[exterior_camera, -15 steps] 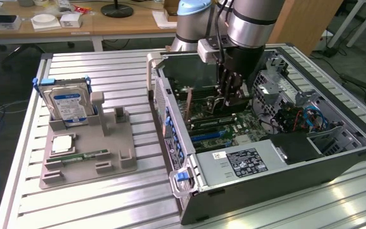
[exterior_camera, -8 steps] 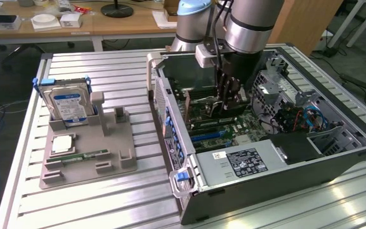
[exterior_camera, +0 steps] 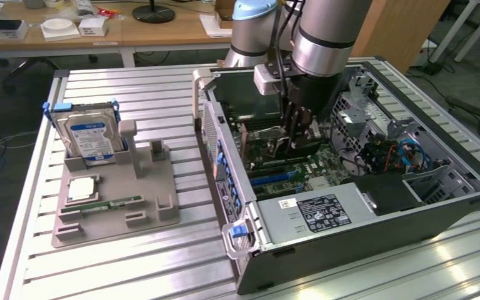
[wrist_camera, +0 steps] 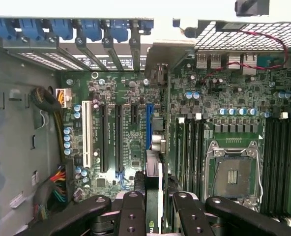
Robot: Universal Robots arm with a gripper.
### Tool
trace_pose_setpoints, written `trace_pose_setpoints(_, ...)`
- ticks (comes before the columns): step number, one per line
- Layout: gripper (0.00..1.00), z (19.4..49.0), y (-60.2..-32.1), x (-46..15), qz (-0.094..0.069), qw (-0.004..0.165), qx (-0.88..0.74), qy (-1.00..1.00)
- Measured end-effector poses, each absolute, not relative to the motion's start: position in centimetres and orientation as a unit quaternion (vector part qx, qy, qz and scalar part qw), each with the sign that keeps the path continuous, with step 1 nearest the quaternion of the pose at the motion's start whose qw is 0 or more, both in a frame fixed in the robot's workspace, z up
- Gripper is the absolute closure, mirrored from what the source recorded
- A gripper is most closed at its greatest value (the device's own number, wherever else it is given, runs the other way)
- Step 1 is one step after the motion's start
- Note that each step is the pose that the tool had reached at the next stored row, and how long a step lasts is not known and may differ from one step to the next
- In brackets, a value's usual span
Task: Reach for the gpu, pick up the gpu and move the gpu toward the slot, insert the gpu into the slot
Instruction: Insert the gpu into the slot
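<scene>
The claw pinches the gpu edge-on above the blue slot; it seems aligned. Keep the card square to that slot while lowering.

My work surface is a slatted metal top of pale ribbed aluminium. On it, toward the exterior view's right, lies the open computer case on its side, its board facing up. Toward the exterior view's left sits a grey plastic holder tray, flat on the slats and apart from the case. Beyond the far edge stands a wooden desk.
</scene>
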State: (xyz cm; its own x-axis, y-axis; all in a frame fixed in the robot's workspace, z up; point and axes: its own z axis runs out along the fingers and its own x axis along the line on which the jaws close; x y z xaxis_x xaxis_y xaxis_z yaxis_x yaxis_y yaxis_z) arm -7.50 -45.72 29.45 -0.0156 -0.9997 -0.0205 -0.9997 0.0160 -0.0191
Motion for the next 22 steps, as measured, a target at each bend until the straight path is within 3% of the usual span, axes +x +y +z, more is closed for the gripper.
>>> trace_pose_setpoints(22,0.74,27.9,-46.5,-7.9,0.000,0.014,-0.701,0.713)
